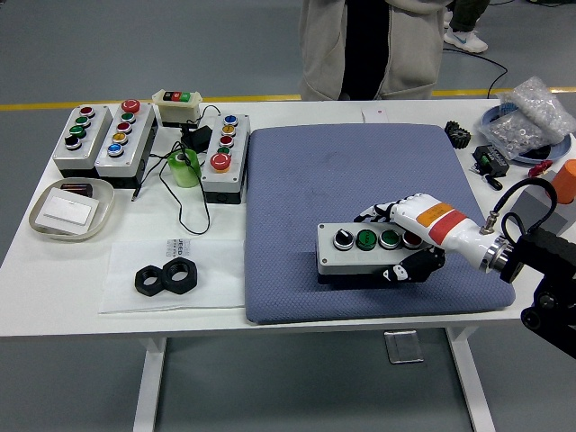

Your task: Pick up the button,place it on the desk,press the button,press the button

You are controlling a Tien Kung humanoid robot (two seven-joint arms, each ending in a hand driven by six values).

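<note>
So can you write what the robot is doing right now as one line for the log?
right hand: shut on button box | box: over blue mat, near front edge | left hand: not in view | person: standing at far side

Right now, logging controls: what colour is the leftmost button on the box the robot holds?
Black with a white mark, on the button box in the head view.

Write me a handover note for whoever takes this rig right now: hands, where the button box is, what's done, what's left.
Right hand: shut on the four-button box, thumb at its front, fingers behind.
Left hand: not in view.
The box is low over or on the front of the blue mat; contact can't be told.
Done: the box is picked up and carried over the mat.
Left: set it down and release, then both button presses.
</note>
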